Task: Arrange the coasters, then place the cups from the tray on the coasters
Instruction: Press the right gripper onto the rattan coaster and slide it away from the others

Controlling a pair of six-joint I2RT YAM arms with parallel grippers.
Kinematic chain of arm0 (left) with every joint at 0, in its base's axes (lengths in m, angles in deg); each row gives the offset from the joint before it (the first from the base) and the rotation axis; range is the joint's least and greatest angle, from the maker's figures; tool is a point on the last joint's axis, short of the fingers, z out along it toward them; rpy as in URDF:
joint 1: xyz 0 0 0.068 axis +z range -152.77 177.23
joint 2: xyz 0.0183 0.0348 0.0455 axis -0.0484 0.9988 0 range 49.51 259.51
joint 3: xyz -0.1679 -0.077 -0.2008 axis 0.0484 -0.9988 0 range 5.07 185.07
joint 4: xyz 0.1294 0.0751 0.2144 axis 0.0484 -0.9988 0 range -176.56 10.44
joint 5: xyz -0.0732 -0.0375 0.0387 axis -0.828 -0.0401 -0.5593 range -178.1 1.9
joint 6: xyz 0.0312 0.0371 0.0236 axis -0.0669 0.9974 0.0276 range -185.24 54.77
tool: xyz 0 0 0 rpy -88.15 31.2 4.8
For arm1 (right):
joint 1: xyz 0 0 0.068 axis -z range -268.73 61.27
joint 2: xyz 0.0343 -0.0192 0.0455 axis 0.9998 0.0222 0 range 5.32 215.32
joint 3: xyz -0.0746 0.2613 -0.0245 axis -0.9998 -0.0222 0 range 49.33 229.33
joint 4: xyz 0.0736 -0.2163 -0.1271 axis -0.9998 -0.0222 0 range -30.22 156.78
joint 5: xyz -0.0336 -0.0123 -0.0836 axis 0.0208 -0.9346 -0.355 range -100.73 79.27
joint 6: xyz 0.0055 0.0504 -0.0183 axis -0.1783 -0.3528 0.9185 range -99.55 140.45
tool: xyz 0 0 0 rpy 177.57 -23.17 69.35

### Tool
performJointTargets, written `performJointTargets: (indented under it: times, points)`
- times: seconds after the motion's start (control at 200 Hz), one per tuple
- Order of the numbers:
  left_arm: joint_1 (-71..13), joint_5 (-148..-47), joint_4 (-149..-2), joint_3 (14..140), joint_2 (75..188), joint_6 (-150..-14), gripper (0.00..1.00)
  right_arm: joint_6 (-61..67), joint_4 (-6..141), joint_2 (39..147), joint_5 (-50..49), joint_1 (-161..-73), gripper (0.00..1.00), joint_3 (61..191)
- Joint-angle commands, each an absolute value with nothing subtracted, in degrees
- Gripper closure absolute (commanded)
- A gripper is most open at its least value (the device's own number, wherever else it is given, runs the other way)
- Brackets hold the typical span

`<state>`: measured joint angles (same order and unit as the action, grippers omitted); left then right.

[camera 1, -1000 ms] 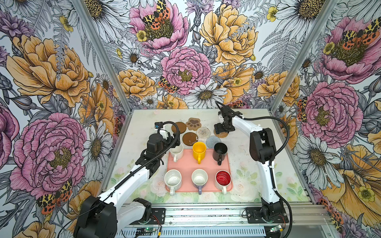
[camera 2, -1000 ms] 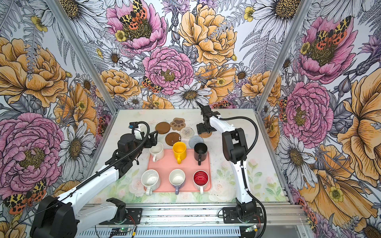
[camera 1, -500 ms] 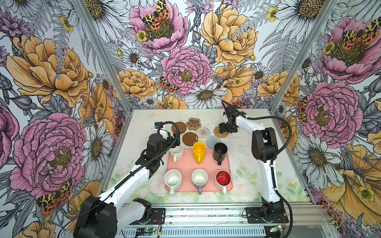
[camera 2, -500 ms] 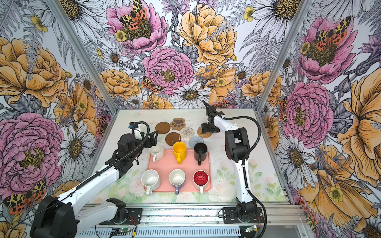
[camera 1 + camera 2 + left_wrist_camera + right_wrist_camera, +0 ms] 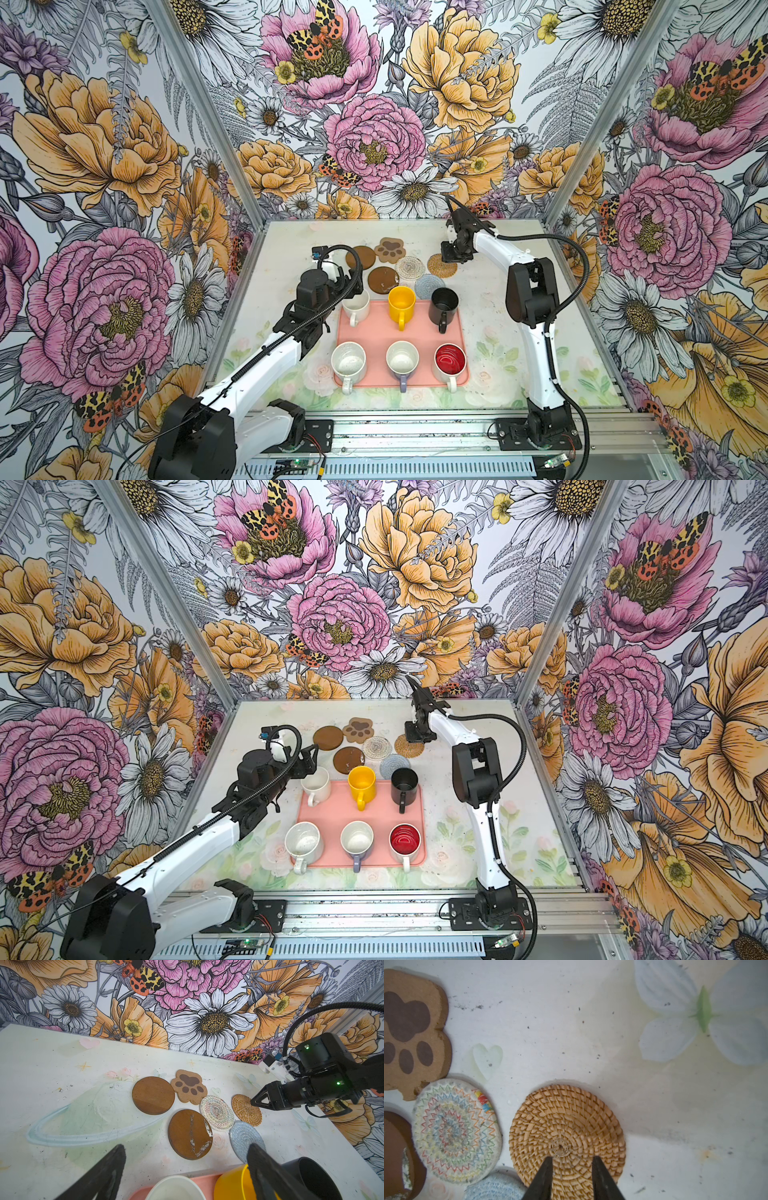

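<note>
Six coasters lie grouped behind the tray (image 5: pixel 374 328): two dark brown discs (image 5: pixel 360 257) (image 5: pixel 383 279), a paw (image 5: pixel 390 249), a whitish patterned disc (image 5: pixel 410 267), a pale blue disc (image 5: pixel 428 286) and a rattan disc (image 5: pixel 442 266). Six cups stand on the tray: white (image 5: pixel 356 305), yellow (image 5: pixel 402 301), black (image 5: pixel 444 303), speckled (image 5: pixel 348 359), lavender (image 5: pixel 402 357) and red-inside (image 5: pixel 450 359). My right gripper (image 5: pixel 572 1159) hovers over the rattan disc, jaws a narrow gap apart and holding nothing. My left gripper (image 5: pixel 187 1147) is wide open just over the white cup.
The back wall runs close behind the coasters. Bare table (image 5: pixel 490 291) lies right of the tray and coasters, and more (image 5: pixel 291 249) lies left of the brown disc. The right arm's elbow (image 5: pixel 530 291) stands beside the black cup.
My right gripper has stayed over the rattan disc, which stays flat on the table, and its jaws have narrowed from wide open. The left arm has not moved.
</note>
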<state>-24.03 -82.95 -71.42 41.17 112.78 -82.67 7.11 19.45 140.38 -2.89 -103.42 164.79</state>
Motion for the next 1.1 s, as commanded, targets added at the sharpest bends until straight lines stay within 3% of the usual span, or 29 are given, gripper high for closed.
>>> performJointTargets:
  times: [0.0, 0.19, 1.096]
  points:
    - [-24.47, -83.11, -71.99, 42.16, 112.37, -81.85, 0.07, 6.4, 19.76, 142.84, -1.03, -103.97, 0.76, 166.23]
    - [-24.41, -82.83, -72.0, 42.33, 112.74, -82.02, 0.07, 5.06, 19.59, 144.6, -3.03, -104.42, 1.0, 165.36]
    - [-24.44, -80.9, -73.61, 41.37, 109.53, -80.97, 0.07, 2.56, 18.53, 135.73, -3.03, -99.08, 1.0, 151.32]
